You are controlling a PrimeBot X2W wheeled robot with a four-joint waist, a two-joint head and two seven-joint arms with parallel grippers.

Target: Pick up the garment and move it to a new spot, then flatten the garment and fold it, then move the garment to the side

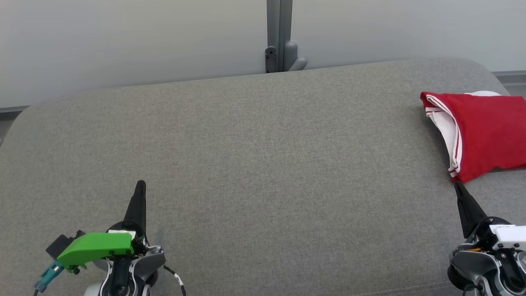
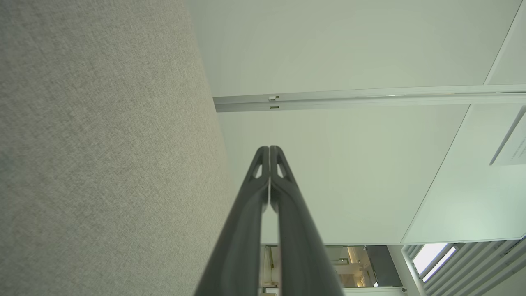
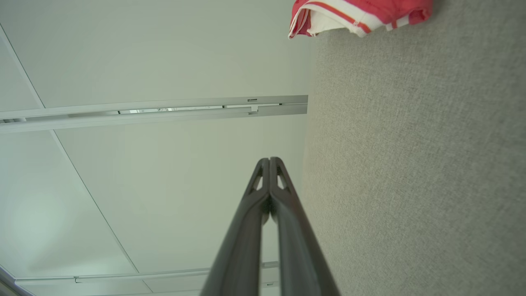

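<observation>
The red garment (image 1: 485, 131) with white stripes lies at the far right of the grey padded bench (image 1: 263, 164). It looks folded into a small neat pile. Part of it runs off the right side of my head view.

I think the folding is done and the step now is the last one, putting the garment to the side. To do that well, I want the whole pile to lie on the bench, flat, with no end hanging off. Its far edge is close to the back of the bench, and I cannot tell if a bit sticks out past it. If I must push it again, I would slide it slowly from its near edge, so the folds do not come undone. Then I would back away gently, so no finger catches the cloth.

The left gripper (image 1: 140, 186) sits low at the near left of the bench, well apart from the garment. Its two fingers are pressed together with nothing between them. A green cover (image 1: 96, 246) sits on its wrist.

The right gripper (image 1: 458, 187) sits low at the near right. Its fingers are pressed together too, and hold nothing. Its tip points at the near corner of the garment. In the right wrist view there is bare bench between the tip and the cloth.

Both arms lie low and almost flat, fingers pointing away from me across the bench.
</observation>
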